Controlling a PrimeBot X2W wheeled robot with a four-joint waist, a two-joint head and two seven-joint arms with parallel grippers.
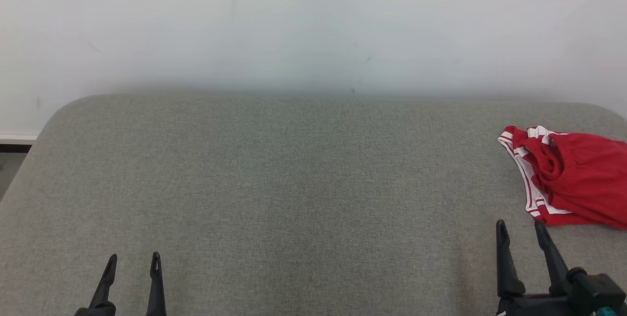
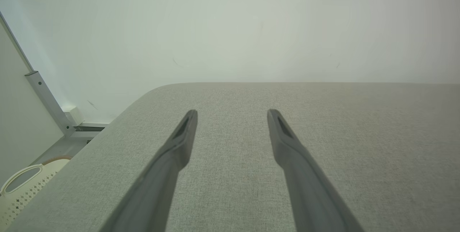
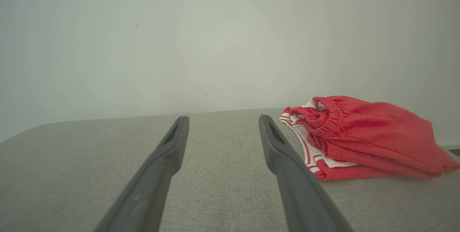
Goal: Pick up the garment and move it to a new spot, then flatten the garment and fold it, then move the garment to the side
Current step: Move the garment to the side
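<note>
Lying in a loose folded heap on the right side of the grey woven surface: the red garment, with white striped trim along its left edge and a gathered elastic band on top. Its right part runs off the edge of the head view.

Right gripper at lower right, fingers spread apart, nothing between them. Tips sit by the garment's near edge, the right one meeting it in the head view. In the right wrist view the garment lies to the right of the gripper, outside the gap.

Left gripper at lower left, well apart from the garment, fingers likewise released and holding nothing, over bare fabric.

Pale wall behind. Left wrist view: a cream perforated basket below the surface's rounded corner, and a metal rail slanting up beside the wall.
</note>
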